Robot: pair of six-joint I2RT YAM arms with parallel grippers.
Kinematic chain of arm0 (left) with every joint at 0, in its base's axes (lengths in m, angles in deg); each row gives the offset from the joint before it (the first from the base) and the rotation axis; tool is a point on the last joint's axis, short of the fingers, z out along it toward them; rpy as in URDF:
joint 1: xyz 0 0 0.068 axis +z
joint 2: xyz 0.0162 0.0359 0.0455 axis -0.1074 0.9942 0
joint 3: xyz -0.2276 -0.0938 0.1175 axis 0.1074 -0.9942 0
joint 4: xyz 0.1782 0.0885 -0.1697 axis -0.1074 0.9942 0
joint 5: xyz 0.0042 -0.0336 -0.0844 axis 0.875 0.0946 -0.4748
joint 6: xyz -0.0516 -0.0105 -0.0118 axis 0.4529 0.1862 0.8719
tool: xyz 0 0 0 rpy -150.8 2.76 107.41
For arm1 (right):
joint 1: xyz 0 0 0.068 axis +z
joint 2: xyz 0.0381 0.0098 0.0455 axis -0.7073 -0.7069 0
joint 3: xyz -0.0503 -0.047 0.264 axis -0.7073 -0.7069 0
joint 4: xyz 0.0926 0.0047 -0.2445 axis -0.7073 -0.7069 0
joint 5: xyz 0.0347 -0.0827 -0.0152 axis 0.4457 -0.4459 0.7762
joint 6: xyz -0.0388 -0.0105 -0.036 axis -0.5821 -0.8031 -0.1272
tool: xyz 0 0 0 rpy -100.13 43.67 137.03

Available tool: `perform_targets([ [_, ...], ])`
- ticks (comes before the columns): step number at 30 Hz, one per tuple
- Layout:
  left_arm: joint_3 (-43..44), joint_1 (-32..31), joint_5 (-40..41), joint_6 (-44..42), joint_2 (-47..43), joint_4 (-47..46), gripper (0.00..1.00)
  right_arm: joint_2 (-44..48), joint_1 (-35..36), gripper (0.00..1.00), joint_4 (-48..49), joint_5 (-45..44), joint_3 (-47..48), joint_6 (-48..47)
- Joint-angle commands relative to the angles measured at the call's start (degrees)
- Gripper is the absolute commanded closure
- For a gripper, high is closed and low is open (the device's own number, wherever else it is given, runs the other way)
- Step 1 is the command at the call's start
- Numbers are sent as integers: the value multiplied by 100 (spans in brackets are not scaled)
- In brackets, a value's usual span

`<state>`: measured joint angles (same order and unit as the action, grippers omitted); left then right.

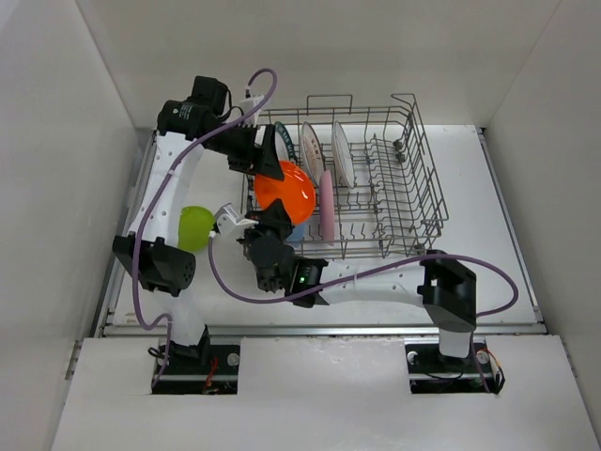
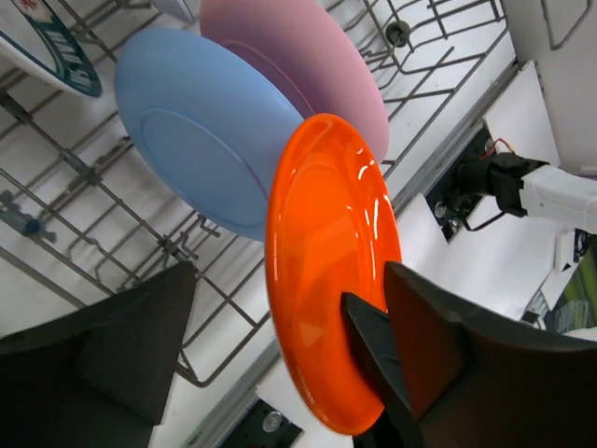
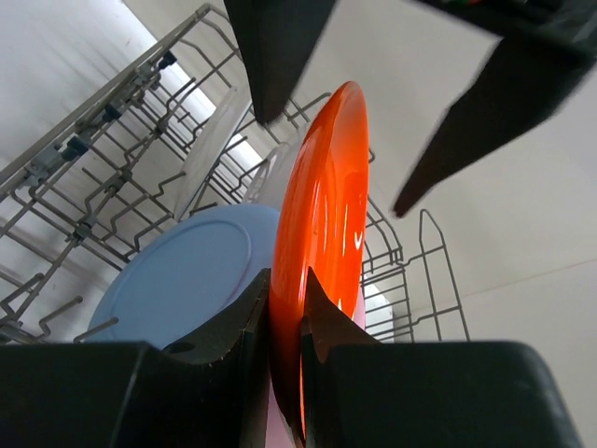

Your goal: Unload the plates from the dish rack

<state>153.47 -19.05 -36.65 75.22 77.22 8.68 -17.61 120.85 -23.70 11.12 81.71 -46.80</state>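
An orange plate [image 1: 286,191] is held tilted over the left end of the grey wire dish rack [image 1: 404,188]. My right gripper [image 1: 272,221] is shut on its near rim; in the right wrist view both jaws of the right gripper [image 3: 287,280] pinch the orange plate [image 3: 322,215]. My left gripper [image 1: 270,155] is open and straddles its far rim; in the left wrist view one finger [image 2: 410,345] lies against the orange plate [image 2: 322,252] and the other finger [image 2: 131,345] stands apart. A light blue plate [image 2: 196,131], a pink plate [image 2: 308,56] and white plates [image 1: 341,153] stand in the rack.
A lime green plate [image 1: 194,228] lies on the table left of the rack, beside the left arm. A patterned white plate [image 2: 47,47] stands further back in the rack. White walls close in the table on the left, right and back.
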Motion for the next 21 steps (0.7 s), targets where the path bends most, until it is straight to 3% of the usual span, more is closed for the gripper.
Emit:
perform_targets([
  [1, -74, -91, 221, -395, 23, 363, 31, 30, 54, 100, 562, 62, 128, -164],
  [3, -74, -91, 353, -474, 23, 434, 46, 30, 54, 100, 615, 62, 76, -164],
  [4, -126, -91, 353, -475, 23, 486, 62, 30, 54, 100, 615, 62, 75, -164],
  [7, -127, -91, 476, -475, 23, 540, 87, 30, 54, 100, 615, 62, 75, -164],
  [8, -127, -91, 476, -475, 23, 592, 100, 30, 54, 100, 615, 62, 75, -164],
  [16, -12, -30, 477, -361, 76, 602, 100, -31, 54, 96, 729, -70, 75, -164],
  [20, 145, 216, 274, -176, 154, 548, 100, -31, 54, 64, 835, -201, 75, -164],
  [21, 146, 268, 274, -176, 155, 548, 100, -31, 54, 44, 887, -201, 75, -164],
])
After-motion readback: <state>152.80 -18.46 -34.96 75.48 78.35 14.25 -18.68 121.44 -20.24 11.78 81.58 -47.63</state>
